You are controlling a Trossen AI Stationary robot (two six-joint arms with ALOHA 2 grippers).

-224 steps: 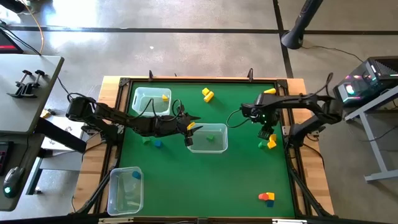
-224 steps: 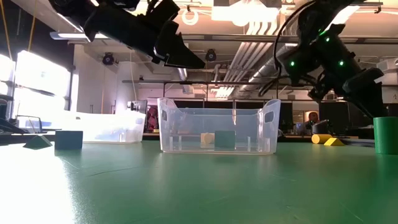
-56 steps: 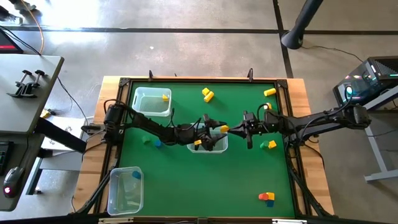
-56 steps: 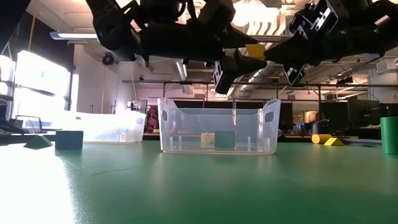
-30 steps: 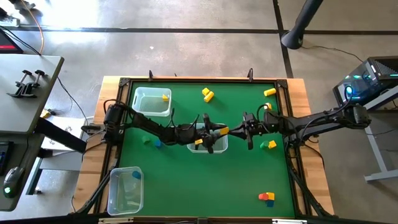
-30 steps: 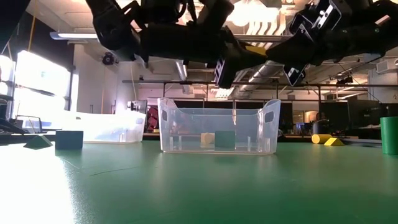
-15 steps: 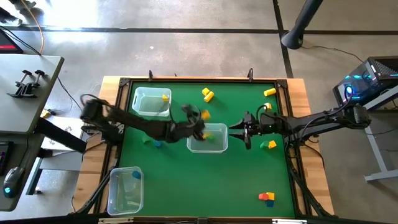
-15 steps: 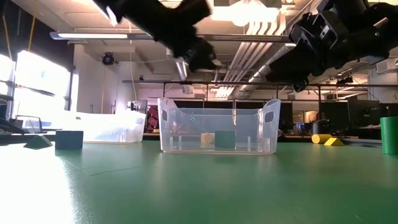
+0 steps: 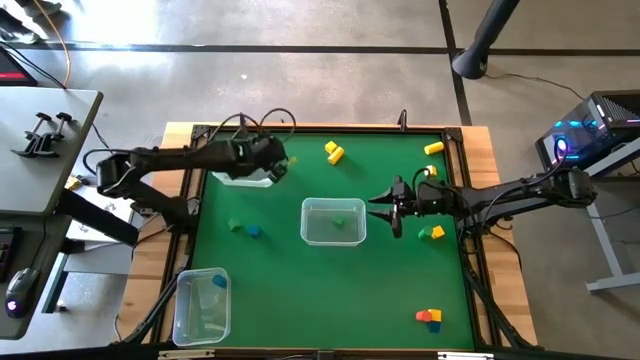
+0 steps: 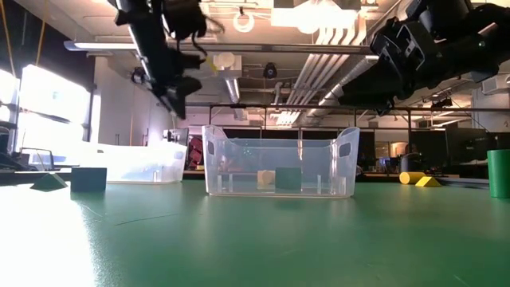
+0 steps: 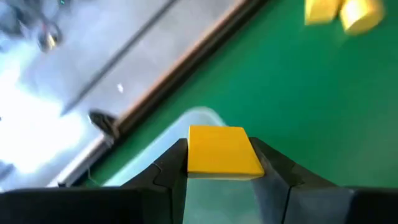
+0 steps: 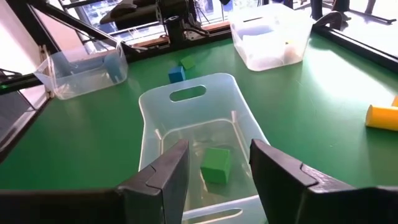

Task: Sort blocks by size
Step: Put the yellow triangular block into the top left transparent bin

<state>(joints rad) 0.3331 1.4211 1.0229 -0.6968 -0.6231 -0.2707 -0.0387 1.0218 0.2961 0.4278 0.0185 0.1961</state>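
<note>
High view, counter (image 9: 300, 290) contents. Left end effector (image 9: 280, 162): at 11 o'clock over the far clear bin (image 9: 240, 172), clamped on a yellow block (image 11: 222, 151). Right end effector (image 9: 385, 210): at 3 o'clock of the centre bin (image 9: 332, 238), fingers parted, nothing between them. Centre bin holds a green block (image 12: 217, 163). Yellow pair (image 9: 334, 152) at 12 o'clock. Green and blue blocks (image 9: 245, 229) at 9 o'clock. Red, yellow and blue cluster (image 9: 429, 318) at 5 o'clock. Near-left bin (image 9: 200, 305) at 7 o'clock.

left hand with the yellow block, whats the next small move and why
Probably lower a little and release. The left hand grips a yellow block over the far-left clear bin, which already holds another yellow block.
</note>
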